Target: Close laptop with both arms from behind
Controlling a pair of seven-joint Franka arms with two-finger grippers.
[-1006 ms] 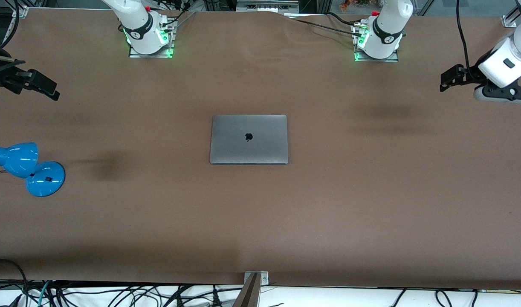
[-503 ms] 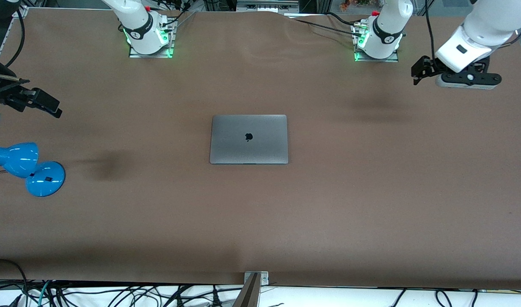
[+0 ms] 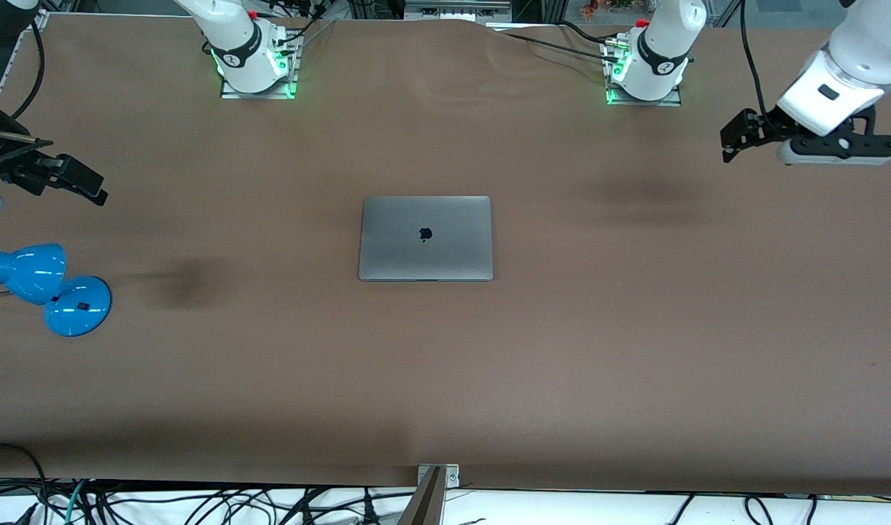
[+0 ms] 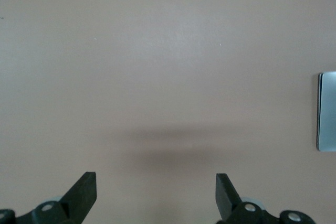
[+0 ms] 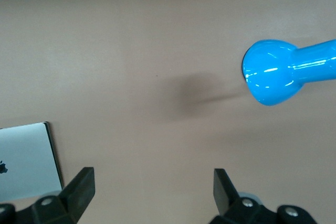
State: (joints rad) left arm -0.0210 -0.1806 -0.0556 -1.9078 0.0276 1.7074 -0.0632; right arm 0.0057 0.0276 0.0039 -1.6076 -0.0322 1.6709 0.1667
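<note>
We are looking down on the laptop [image 3: 425, 238], which is lying flat and fully closed near the middle of the brown table [image 3: 635, 350]. Its lid is showing a smooth space-grey metal face with rounded corners and a small dark apple logo at the centre. A thin dark seam is running along the edge nearest the front camera, where the lid is meeting the base. Nothing is resting on it, and neither arm is touching it.

We are seeing the left gripper [image 3: 737, 135] hanging in the air over bare table, well apart from the laptop, toward the left arm's end of the table. In the left wrist view its two black fingers [image 4: 84, 190] are standing spread wide with only table between them, and one grey edge of the laptop [image 4: 327, 111] is just showing at the border of that view.

The right gripper [image 3: 77, 181] is hovering over the table well apart from the laptop, toward the right arm's end. Its fingers [image 5: 81, 187] are likewise parted and empty in the right wrist view, where a corner of the laptop lid [image 5: 26, 161] is appearing.

A glossy blue desk lamp [image 3: 48, 288] is sitting on the table well apart from the laptop, toward the right arm's end, nearer to the front camera than the laptop.
</note>
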